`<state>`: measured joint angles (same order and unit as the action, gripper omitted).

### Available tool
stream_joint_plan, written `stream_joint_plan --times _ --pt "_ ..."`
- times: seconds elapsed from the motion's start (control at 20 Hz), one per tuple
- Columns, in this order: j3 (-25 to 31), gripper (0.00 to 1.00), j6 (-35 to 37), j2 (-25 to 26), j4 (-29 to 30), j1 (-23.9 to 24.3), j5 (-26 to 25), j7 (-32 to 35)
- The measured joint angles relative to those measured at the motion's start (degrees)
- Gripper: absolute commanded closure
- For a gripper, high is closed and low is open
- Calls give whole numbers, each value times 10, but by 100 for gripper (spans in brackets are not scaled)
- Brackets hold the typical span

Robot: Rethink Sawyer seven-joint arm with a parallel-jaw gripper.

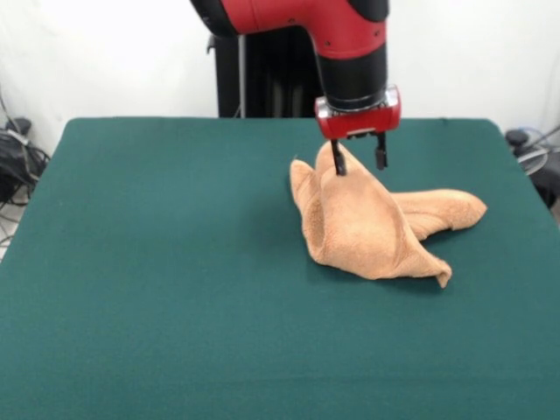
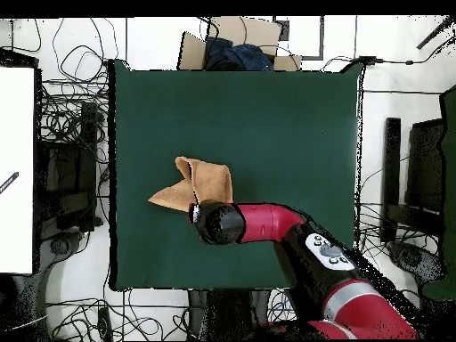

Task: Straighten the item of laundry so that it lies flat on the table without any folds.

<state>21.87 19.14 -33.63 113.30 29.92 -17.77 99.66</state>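
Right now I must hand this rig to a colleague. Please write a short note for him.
Gripper: open, fingers at the raised peak of the towel, one finger against the cloth; grasp not confirmed.
Towel: crumpled in a tent shape on the green table, toward the robot's side, one flap trailing sideways.
Done: nothing flat yet.
Left: spread the towel out and remove all folds.

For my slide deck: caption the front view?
Sawyer gripper open at the peak of a crumpled towel on the green table.
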Motion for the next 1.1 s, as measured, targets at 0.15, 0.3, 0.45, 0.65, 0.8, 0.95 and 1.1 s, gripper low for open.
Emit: stream_joint_plan --times 0.15,0.3,0.45,0.65,0.8,0.95,1.1 --pt "0 0 -3 3 0 0 0 0" --pt "0 0 -6 3 0 0 0 0" --pt "0 100 -8 3 0 0 0 0" --pt "0 100 -9 3 0 1 0 0" --pt "0 100 -9 3 -1 1 0 0" --pt "0 100 -9 3 -1 1 0 0" --pt "0 100 -9 0 -1 1 0 0"
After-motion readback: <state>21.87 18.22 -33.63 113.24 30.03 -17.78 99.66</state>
